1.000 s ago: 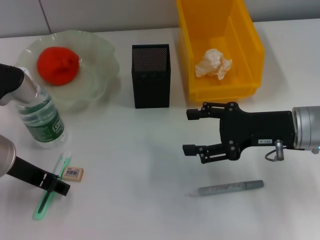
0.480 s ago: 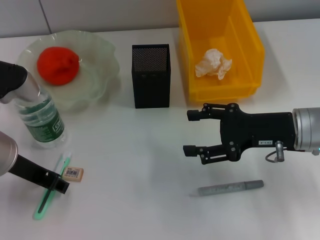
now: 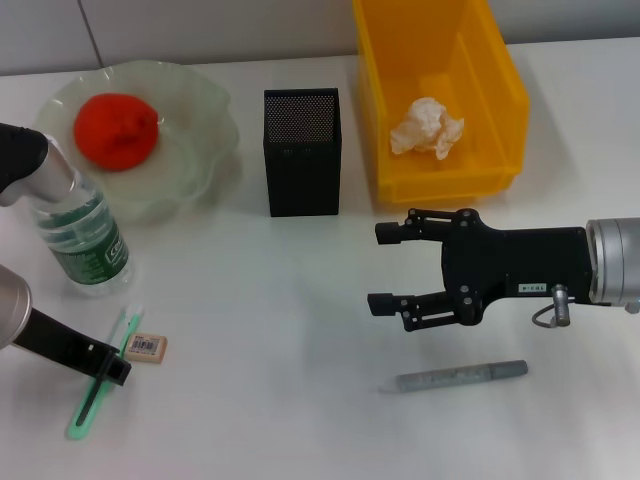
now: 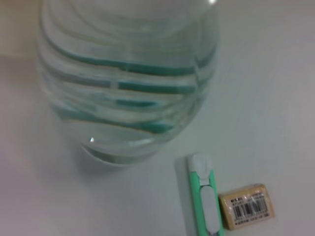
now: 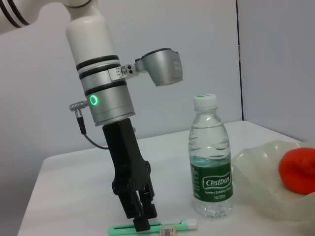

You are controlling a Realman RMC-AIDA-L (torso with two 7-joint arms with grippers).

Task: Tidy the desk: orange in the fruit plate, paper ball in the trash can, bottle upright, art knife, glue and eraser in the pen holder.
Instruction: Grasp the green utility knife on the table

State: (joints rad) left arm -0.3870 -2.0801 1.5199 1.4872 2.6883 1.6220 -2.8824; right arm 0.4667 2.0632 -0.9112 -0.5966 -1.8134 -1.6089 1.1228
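Orange [image 3: 116, 130] in pale green plate [image 3: 205, 140], far left. Paper ball [image 3: 427, 126] in yellow bin [image 3: 500, 110]. Clear bottle [image 3: 80, 235], green label, white cap, upright beside plate. Green knife [image 3: 100, 388] flat near front edge, tan eraser [image 3: 147, 346] beside it. Black mesh holder [image 3: 301, 152] upright between plate and bin. Grey glue stick [image 3: 462, 376] flat at front right.

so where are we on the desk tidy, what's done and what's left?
Done: orange in the fruit plate, paper ball in the yellow trash can, bottle upright.

In hand: left pincer is down over the green art knife, nothing lifted yet. Right pincer hangs open above the table.

Left: art knife, eraser and grey glue stick all lie outside the black pen holder.
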